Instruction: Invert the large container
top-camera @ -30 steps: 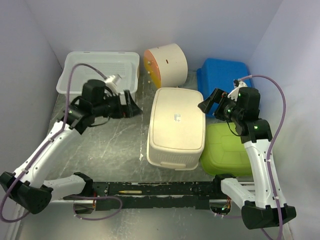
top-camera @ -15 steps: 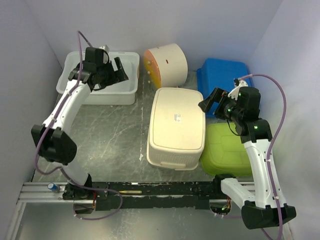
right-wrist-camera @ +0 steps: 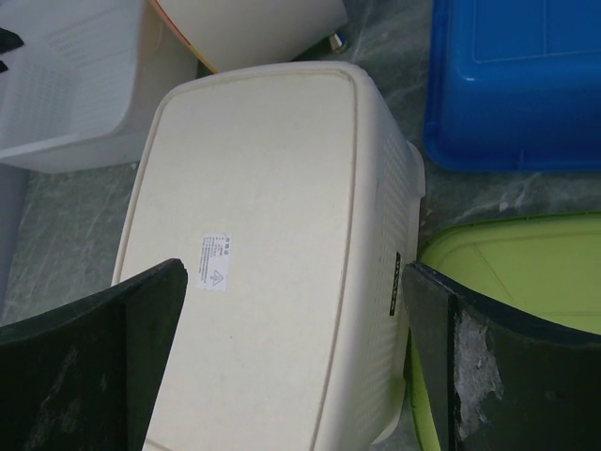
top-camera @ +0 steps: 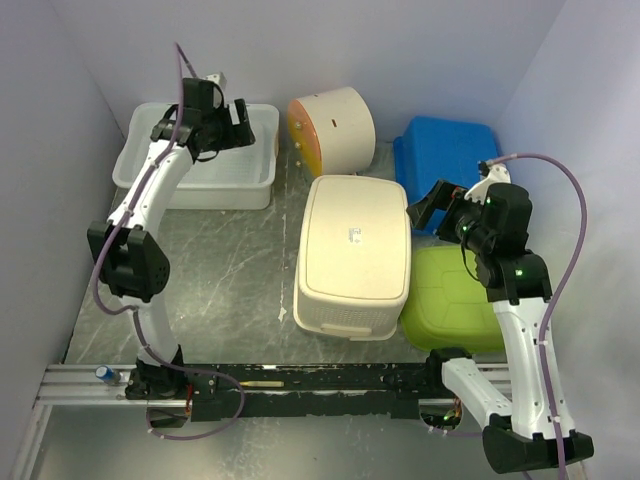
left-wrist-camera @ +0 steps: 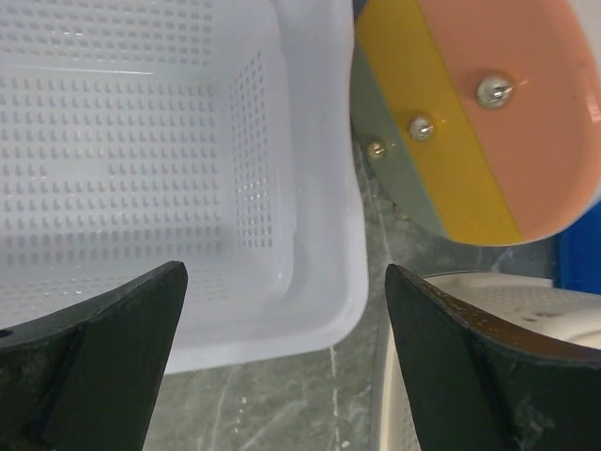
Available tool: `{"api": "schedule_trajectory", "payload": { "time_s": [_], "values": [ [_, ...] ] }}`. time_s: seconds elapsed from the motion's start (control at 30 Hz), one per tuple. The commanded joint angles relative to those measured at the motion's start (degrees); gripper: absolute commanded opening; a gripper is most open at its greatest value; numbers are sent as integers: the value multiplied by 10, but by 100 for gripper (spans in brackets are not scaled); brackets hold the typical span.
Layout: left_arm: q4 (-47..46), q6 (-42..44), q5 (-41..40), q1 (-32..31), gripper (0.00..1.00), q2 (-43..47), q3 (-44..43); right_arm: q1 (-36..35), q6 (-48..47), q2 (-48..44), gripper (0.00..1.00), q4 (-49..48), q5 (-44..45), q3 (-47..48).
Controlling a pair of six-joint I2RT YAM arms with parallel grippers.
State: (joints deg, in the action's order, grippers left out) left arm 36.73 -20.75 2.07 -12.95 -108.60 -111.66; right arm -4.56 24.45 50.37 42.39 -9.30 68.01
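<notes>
At upper left, the white perforated basket (top-camera: 195, 165) lies under the left gripper (left-wrist-camera: 286, 272), which is spread wide and empty. Dropping there could snag the rim. At centre, the large cream container (top-camera: 355, 255) rests base-up on the worktop (top-camera: 220, 290). The right gripper (right-wrist-camera: 296, 272), released, hovers over its right edge, where a careless sweep could shove it askew.

The cream container (right-wrist-camera: 282, 160) bears a white label (right-wrist-camera: 215, 261), print illegible.

Five containers share the tabletop (top-camera: 230, 290): one white perforated basket (top-camera: 215, 190), one cream bin (top-camera: 355, 250), one blue bin (top-camera: 440, 145), one green bin (top-camera: 450, 300) and one round orange-ended drum (top-camera: 335, 125). Two robot arms, the left arm (top-camera: 150, 200) and the right arm (top-camera: 520, 320), rise from its near edge.
</notes>
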Motion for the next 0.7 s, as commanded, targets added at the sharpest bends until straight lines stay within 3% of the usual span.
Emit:
{"api": "schedule_trajectory", "payload": {
  "time_s": [0.0, 0.3, 0.67],
  "values": [
    [-21, 67, -11, -1, 96, -41, -16, -1, -27, -8, 100, -31, 27, -4],
    [-46, 104, 22, -1, 96, -146, -59, -1, -43, -42, 100, -67, 52, -30],
    [-78, 124, -14, -18, 94, -214, -60, -1, -44, -30, 100, -73, 67, -31]
  ]
}}
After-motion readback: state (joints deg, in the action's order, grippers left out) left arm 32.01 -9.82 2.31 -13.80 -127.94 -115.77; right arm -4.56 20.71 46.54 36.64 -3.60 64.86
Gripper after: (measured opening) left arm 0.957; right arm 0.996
